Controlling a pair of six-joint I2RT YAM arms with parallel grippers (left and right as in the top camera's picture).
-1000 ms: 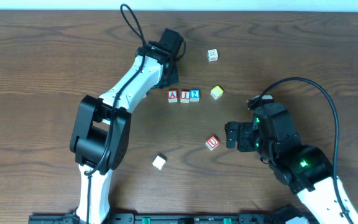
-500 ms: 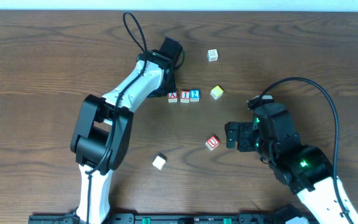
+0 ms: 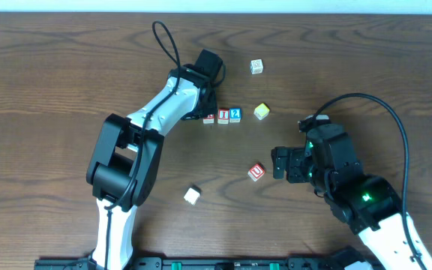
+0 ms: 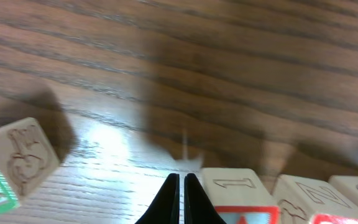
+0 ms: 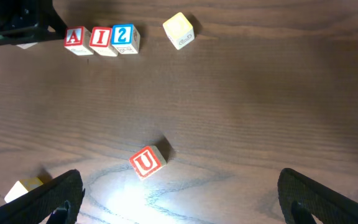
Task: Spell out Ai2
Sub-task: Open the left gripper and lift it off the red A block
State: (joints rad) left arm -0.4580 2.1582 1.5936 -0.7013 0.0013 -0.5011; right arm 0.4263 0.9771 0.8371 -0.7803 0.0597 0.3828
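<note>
Sitting side by side in a row on the wooden table [image 3: 51, 75]: A block [image 5: 74, 38], I block [image 5: 100, 37], 2 block [image 5: 123, 35]. Holding left gripper [image 4: 182, 190] fingertips pressed together, pinching nothing, low at the row's A end. Holding right gripper [image 3: 277, 163] spread wide, empty, just beside the red U block [image 5: 146, 162], well apart from the row.

A row of three blocks reads A, I, 2. The 2 block [image 5: 125, 36] bears a blue numeral in a blue frame. Just beside it, the I block [image 5: 102, 38] has a red letter, and past that the A block [image 5: 74, 40] is also red. Well apart from the 2 block, a tilted U block [image 5: 146, 163] shows a red U. In the left wrist view, a block face [image 4: 232, 184] carries a carved 1.
</note>
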